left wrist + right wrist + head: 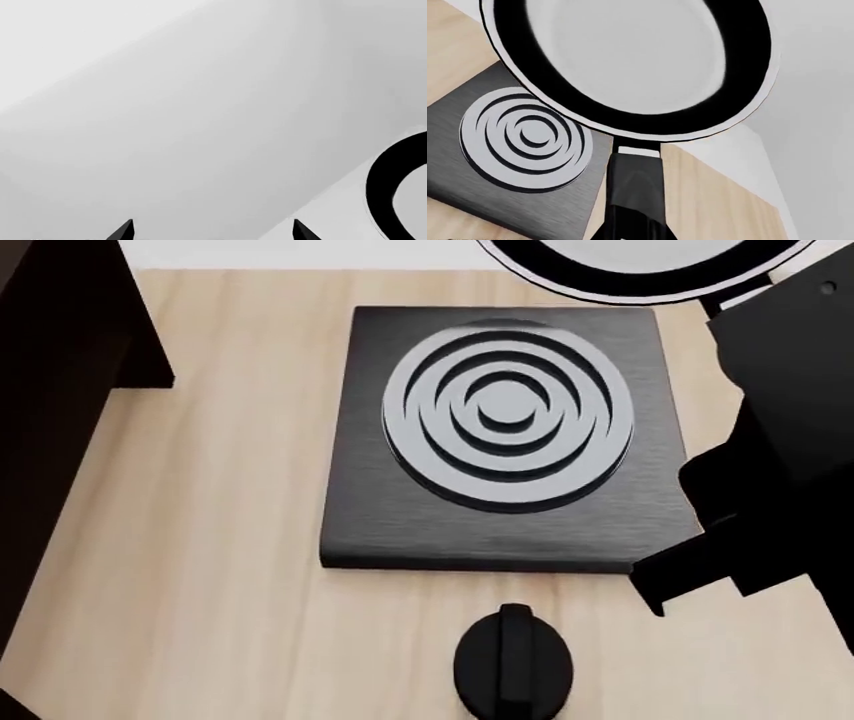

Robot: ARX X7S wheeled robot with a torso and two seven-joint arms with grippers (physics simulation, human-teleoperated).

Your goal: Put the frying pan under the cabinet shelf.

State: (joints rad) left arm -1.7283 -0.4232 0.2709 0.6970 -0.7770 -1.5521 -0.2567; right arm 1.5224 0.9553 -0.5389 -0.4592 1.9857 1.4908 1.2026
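The frying pan (pixel 627 65) is round and black with a thin light rim and a pale glossy inside. My right gripper (pixel 630 231) is shut on its long black handle (pixel 635 185) and holds it in the air over the far edge of the table. In the head view only the pan's near rim (pixel 627 278) shows at the top, beside my right arm (pixel 781 440). The dark cabinet shelf (pixel 54 380) stands at the left. My left gripper (pixel 213 231) is open and empty, facing a grey wall, with a black arc of the pan (pixel 390 190) to one side.
A black square plate with concentric rings (pixel 387 520) lies on the light wooden table (pixel 200 570), also in the right wrist view (pixel 467 165). A black round knob (pixel 514 662) sits in front of it. A white wall lies beyond the table's far edge.
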